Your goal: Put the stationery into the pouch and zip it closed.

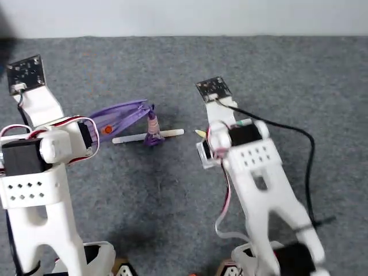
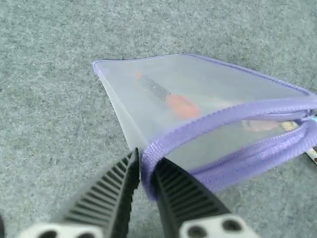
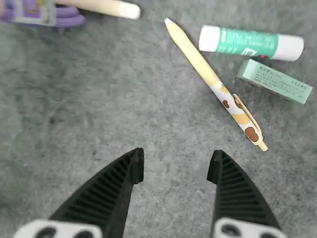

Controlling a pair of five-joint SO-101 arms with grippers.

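The translucent pouch point(image 2: 198, 109) with purple zipper tape point(image 2: 223, 119) lies half open on the grey carpet, with an orange item point(image 2: 181, 105) inside. My left gripper point(image 2: 145, 166) is shut on the zipper edge at the pouch's corner. In the high view the pouch point(image 1: 118, 118) sits just right of the left gripper. My right gripper point(image 3: 176, 161) hangs open over bare carpet. Just beyond it lie a yellow spotted pen point(image 3: 213, 84), a white and green glue stick point(image 3: 252, 42) and a green eraser point(image 3: 275, 81).
A cream pen point(image 1: 146, 136) and a small purple item point(image 1: 152, 135) lie between the two arms, close to the pouch's mouth. The right arm's black cable point(image 1: 299, 138) loops over the carpet to its right. Bare carpet stretches to the back wall.
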